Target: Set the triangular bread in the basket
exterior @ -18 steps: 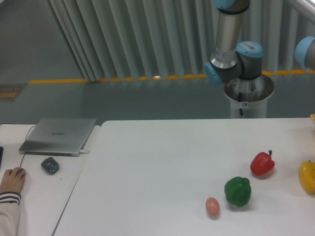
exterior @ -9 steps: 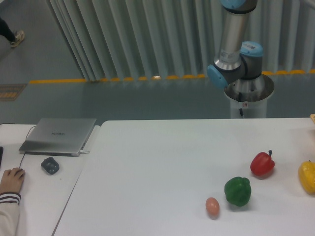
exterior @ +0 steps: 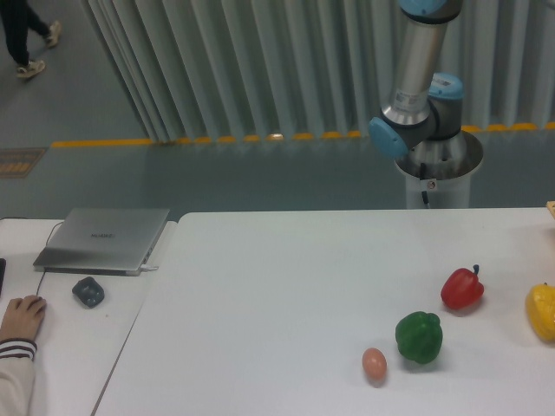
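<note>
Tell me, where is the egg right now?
The egg sits on the white table, near the front edge, right of centre, just left of the green pepper.

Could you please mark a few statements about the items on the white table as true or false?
1. The green pepper sits between the egg and the red pepper. True.
2. The egg touches the green pepper. False: a small gap of table separates them.
3. The laptop is closed. True.
4. The triangular bread lies beside the red pepper. False: no bread is visible in this view.
5. The tool is gripping the yellow pepper. False: only the arm's upper joints show; the tool is out of frame, and the pepper rests alone at the right edge.
</note>
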Robot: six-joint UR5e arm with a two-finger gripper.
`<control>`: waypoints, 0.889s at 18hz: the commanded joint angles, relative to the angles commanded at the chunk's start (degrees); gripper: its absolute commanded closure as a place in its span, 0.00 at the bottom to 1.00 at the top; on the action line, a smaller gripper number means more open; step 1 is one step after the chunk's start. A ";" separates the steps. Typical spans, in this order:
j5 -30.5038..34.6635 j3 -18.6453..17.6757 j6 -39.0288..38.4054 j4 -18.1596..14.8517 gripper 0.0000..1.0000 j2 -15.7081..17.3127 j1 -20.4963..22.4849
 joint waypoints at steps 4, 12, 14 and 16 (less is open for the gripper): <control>-0.18 0.09 0.00 0.09 0.00 0.17 -0.35; 0.26 2.80 -0.09 -0.52 0.00 0.62 -3.33; 0.18 3.07 0.00 -0.70 0.00 0.62 -5.61; 0.18 3.08 -0.09 -0.70 0.00 0.70 -7.55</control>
